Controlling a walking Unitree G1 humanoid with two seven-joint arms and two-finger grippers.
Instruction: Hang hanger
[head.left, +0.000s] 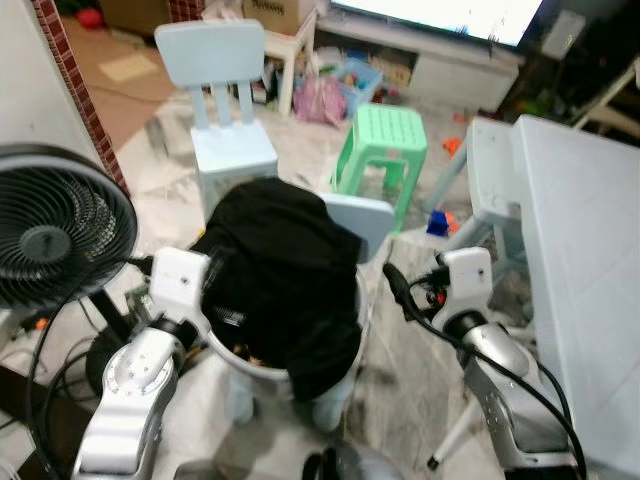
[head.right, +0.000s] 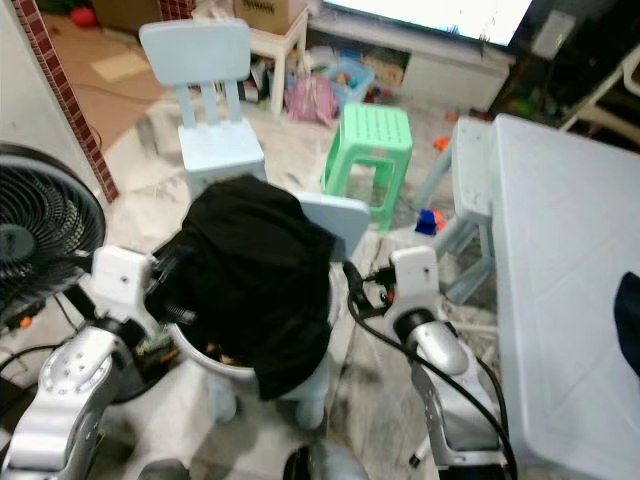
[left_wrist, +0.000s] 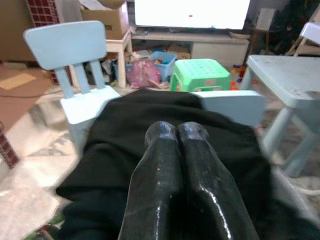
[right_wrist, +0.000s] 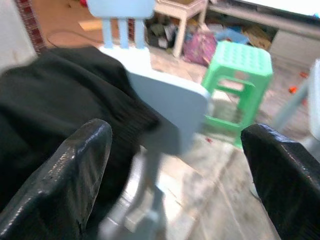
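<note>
Over the chair back (head.left: 360, 222) draped with a black garment (head.left: 285, 270), we are holding our left gripper (left_wrist: 176, 131) closed, empty, and our right gripper (right_wrist: 175, 150) wide open, probably readying to grasp.

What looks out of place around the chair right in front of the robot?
A black garment is heaped over the light blue plastic chair's backrest and a white basket, not hung up. Small toys lie scattered on the marble floor by the green plastic stool.

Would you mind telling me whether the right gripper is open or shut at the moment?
Open. In the right wrist view, the right gripper's two black fingers stand wide apart, with the light blue chair back between them.
</note>
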